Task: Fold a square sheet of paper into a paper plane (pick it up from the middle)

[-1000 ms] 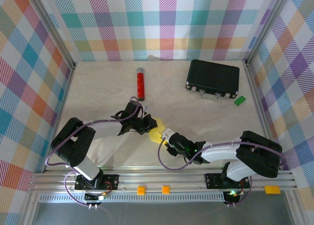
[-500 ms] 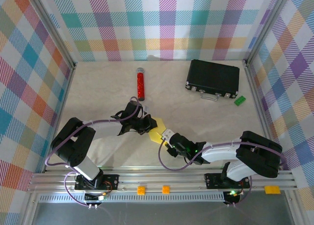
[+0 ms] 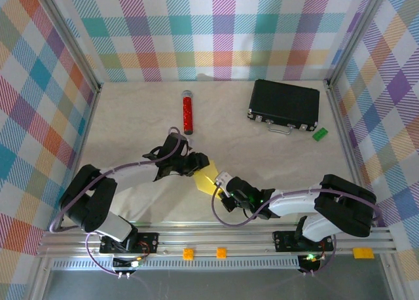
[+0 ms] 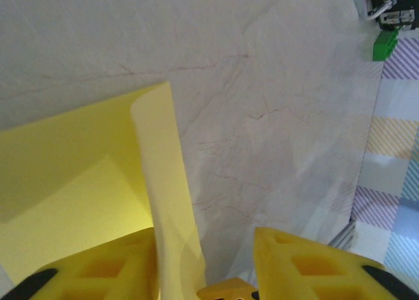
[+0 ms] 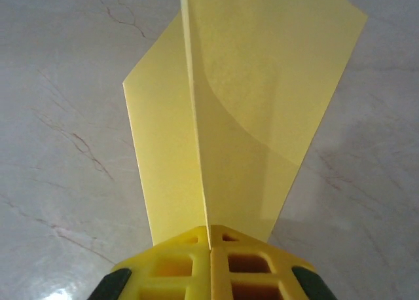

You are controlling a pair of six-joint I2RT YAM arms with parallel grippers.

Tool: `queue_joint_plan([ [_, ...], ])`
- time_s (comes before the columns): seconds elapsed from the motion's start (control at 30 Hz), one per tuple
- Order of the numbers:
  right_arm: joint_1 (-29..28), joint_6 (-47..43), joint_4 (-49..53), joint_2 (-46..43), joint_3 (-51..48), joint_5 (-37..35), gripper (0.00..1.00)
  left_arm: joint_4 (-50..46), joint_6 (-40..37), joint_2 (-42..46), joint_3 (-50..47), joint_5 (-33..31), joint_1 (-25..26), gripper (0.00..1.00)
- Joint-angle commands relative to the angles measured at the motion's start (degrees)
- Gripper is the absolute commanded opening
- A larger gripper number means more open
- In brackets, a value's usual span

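The square sheet of paper (image 3: 205,177) is bright yellow and folded into creased flaps. It stands off the table near the front middle, between my two grippers. My right gripper (image 3: 221,181) holds it from the right. In the right wrist view its jaws (image 5: 209,238) are pressed together on the sheet's (image 5: 249,116) upright folded edge. My left gripper (image 3: 196,164) is at the sheet's upper left. In the left wrist view the left gripper (image 4: 206,264) is open, and a pale flap of the sheet (image 4: 160,182) leans against the left finger (image 4: 98,270).
A red cylinder (image 3: 188,112) lies behind the left gripper. A black case (image 3: 284,105) sits at the back right with a small green block (image 3: 319,133) beside it; the green block (image 4: 385,43) is also in the left wrist view. Plaid walls enclose the table.
My left gripper has opened and released the sheet, and its arm has shifted slightly back and left. The right gripper has closed tight on the fold.
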State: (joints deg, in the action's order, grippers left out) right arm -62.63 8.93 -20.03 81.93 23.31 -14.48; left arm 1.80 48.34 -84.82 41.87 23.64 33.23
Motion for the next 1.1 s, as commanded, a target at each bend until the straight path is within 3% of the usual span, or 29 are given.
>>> queue_joint_plan([
  [0.0, 2.32, 6.81, -0.06, 1.57, 1.39, 7.92, 0.04, -6.02, -1.79, 4.18, 2.20, -5.92, -0.27, 0.45],
  [0.17, 4.52, 11.76, -1.07, 3.71, 2.72, 13.35, 0.04, -9.22, -2.21, 8.71, 1.05, -10.18, -0.36, 0.48],
  [0.5, 9.51, 20.28, -7.86, 6.29, 0.99, 24.77, 0.05, -8.48, -2.26, 9.70, -0.65, -7.91, -0.45, 0.45],
  [0.63, 12.45, 24.19, -6.44, 6.80, 2.45, 31.35, 0.05, -5.80, -1.99, 7.89, -0.56, -5.46, -0.45, 0.35],
  [0.83, 13.58, 27.58, -8.45, 8.71, 2.06, 33.02, 0.06, -0.76, -0.40, 5.85, -2.60, -2.45, -0.30, 0.13],
  [1.07, 13.59, 31.81, -14.61, 11.57, -0.25, 32.90, 0.07, 6.18, 3.07, 3.33, -5.51, 0.32, 0.67, 0.06],
])
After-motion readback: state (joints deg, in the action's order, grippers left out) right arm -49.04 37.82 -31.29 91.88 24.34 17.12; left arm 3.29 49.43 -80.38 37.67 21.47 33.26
